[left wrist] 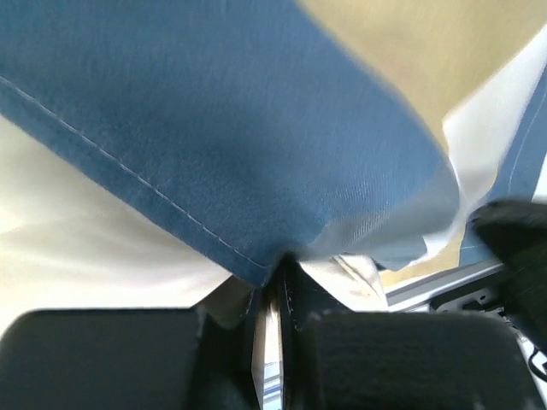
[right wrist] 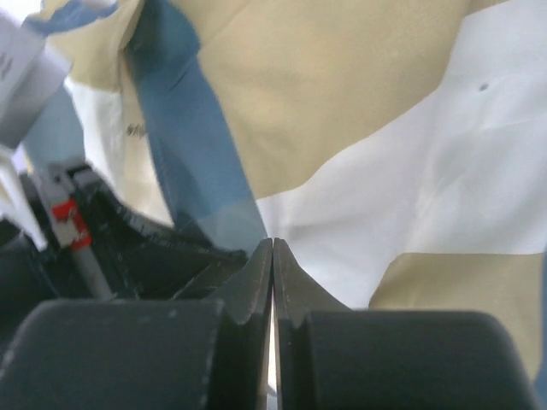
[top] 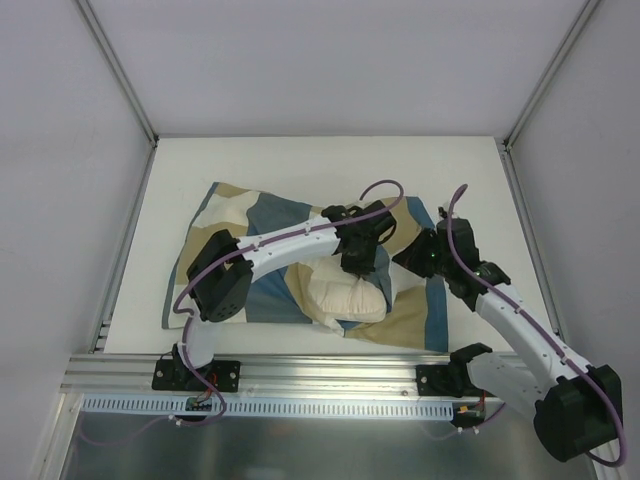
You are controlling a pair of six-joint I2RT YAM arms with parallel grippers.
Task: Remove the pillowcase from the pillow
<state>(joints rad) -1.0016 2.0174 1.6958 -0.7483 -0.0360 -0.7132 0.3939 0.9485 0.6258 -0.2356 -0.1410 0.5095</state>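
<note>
Pillowcase (left wrist: 214, 128) hem sits pinched in left gripper (left wrist: 282, 269), beside pillow (top: 345, 298).

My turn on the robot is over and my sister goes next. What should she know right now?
The left gripper is shut, pinching the blue hem of the pillowcase.
The right gripper is shut against the cloth; whether it holds any cannot be told.
The pillowcase lies on the table. One cream end of the pillow pokes out at the near side; the rest seems covered.
Done: hem grabbed.
Left: pull the pillowcase off the pillow.
</note>
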